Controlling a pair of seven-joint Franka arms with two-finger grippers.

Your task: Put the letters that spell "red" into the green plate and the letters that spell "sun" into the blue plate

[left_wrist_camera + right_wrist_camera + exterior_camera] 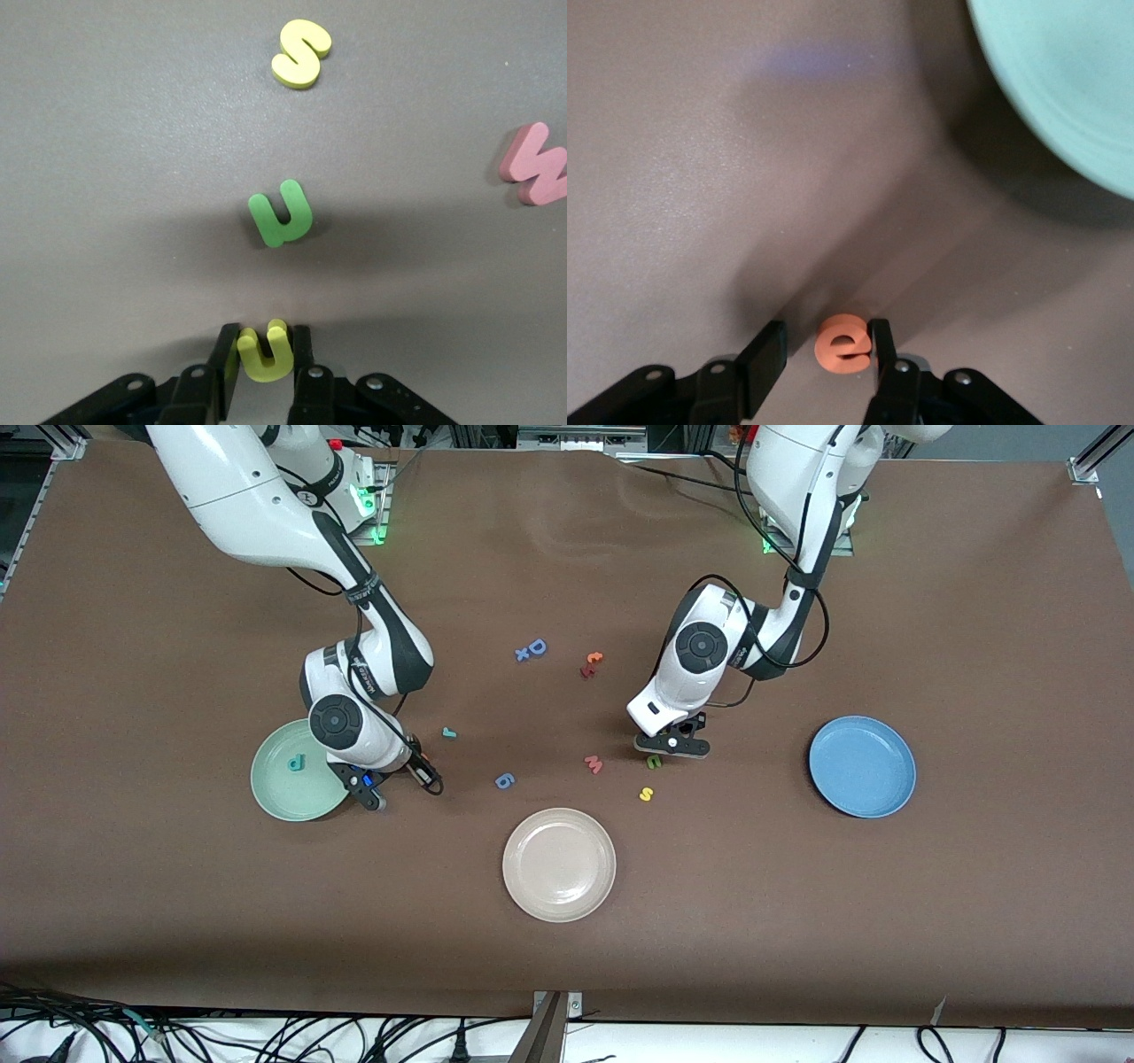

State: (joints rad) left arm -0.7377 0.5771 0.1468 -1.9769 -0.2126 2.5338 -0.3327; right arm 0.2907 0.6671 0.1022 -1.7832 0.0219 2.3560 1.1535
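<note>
A: Which step is in hand?

B: Both arms are picking. The left gripper [263, 354] is down at the table with its fingers clamped on the yellow u [264, 351]. It sits beside the pink w [594, 763], toward the left arm's end of the table.

A: And the other two letters for "sun"?

B: The green n [654, 761] lies loose just beside that gripper, and the yellow s [647, 794] is nearer the front camera than the n. Neither is touched. The blue plate [862, 766] is bare and well apart from them, toward the left arm's end.

A: The right arm?

B: The right gripper [824, 354] is low at the table just beside the green plate [299, 771], toward the w. The orange e [843, 343] sits between its fingers: one finger touches the e, the other stands off with a gap, so the grip is not yet made.

A: How far has "red" got?

B: The d [296, 762] already lies in the green plate. The teal r [449, 732] rests on the table between that plate and the w.

A: So what next?

B: By his reading, the left arm should lift straight up, so as not to knock the n, then carry the u over the blue plate and release. The right gripper needs to finish pinching the e before lifting; the plate is so near that only a short hop over its rim is called for.
</note>
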